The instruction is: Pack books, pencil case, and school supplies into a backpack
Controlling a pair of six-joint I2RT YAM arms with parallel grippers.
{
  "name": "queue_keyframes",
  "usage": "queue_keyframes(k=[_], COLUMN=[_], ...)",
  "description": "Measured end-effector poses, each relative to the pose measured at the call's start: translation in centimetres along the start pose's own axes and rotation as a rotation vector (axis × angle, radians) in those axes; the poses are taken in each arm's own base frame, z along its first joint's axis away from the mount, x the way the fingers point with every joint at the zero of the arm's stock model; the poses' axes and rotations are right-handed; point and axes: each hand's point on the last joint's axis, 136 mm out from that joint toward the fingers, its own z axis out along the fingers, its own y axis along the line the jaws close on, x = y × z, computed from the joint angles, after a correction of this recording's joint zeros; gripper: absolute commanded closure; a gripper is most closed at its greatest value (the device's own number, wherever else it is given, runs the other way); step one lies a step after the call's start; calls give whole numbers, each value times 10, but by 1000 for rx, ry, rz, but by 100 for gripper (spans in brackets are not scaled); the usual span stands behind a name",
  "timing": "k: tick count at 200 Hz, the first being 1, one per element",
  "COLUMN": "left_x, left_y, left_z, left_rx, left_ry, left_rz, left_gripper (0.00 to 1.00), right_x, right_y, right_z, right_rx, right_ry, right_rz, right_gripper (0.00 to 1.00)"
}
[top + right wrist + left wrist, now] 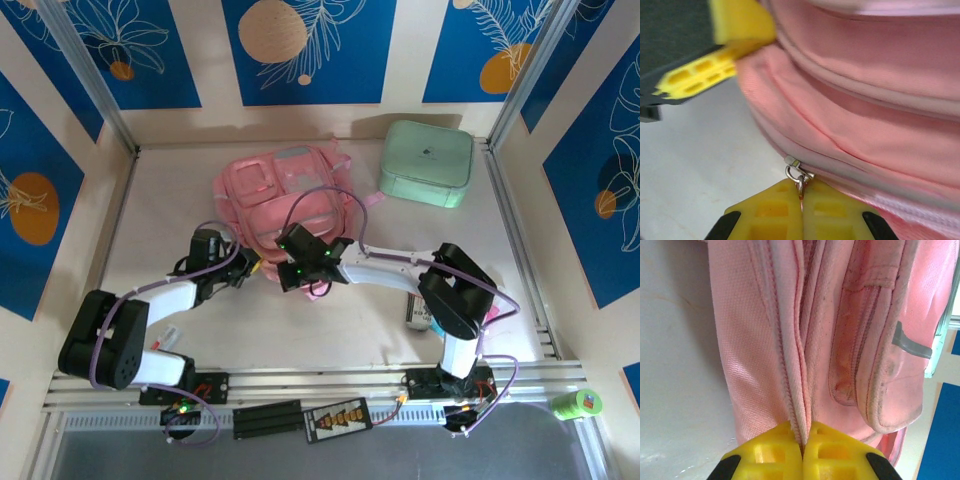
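1. One pink backpack (285, 195) lies flat on the worktop (330, 335), its pocketed front facing up
2. Two arms reach in to the backpack's near edge, one from each side, and their tips are close together there
3. The left end effector (802, 452) is closed: its two yellow fingers (770, 452) meet on a raised fold of pink fabric beside a zip line at the backpack's edge, pinching it
4. The right end effector (801, 200) is also closed, gripping the one small metal zipper pull (799, 176) that hangs from the backpack's lower seam
5. In the right wrist view the left end effector's yellow fingers press against the backpack just up and left of the zipper pull
6. One mint-green box (428, 163) with rounded corners sits just right of the backpack's top, apart from it
7. One small white and dark object (417, 310) lies on the worktop well to the right of the backpack's near edge, partly under the right arm; what it is I cannot tell
8. One roll of green tape (577, 403) rests far right of the backpack, at the frame's near corner beyond the worktop edge
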Motion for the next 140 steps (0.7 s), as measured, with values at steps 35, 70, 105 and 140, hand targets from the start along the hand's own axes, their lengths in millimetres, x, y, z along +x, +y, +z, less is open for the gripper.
queue_keyframes(k=[35,70,105,140], left_x=[1,3,3,3], left_y=[-1,-3,0,1], left_z=[0,1,5,5], left_rx=[-3,-2,-16,-18], left_ry=[4,14,21,22], left_rz=[15,21,18,17], left_gripper=[100,100,100,100], right_x=[6,7,-2,0], right_y=[-27,-29,-24,-26], right_z=[-14,-16,-15,-8], right_rx=[141,158,158,172], right_ry=[1,8,7,22], right_rz=[54,44,30,30], right_gripper=[97,75,72,72])
